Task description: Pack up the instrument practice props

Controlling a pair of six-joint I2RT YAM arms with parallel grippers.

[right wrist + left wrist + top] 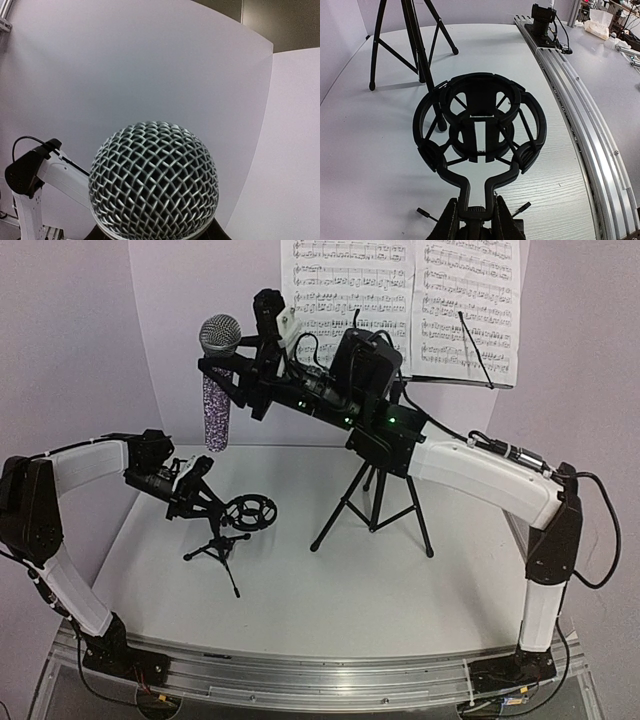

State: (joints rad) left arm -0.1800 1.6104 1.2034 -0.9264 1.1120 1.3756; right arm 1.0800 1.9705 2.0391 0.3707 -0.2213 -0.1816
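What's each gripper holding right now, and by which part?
Right gripper holds the purple microphone just under its mesh head. Left gripper clamps the small mic stand by the stem below its ring holder.

The glittery purple microphone [216,415] sparkles rough below its shiny woven silver wire-mesh head [154,182]. The small black tripod mic stand [480,125] looks matt plastic; the white table [365,165] faintly grained, matt.
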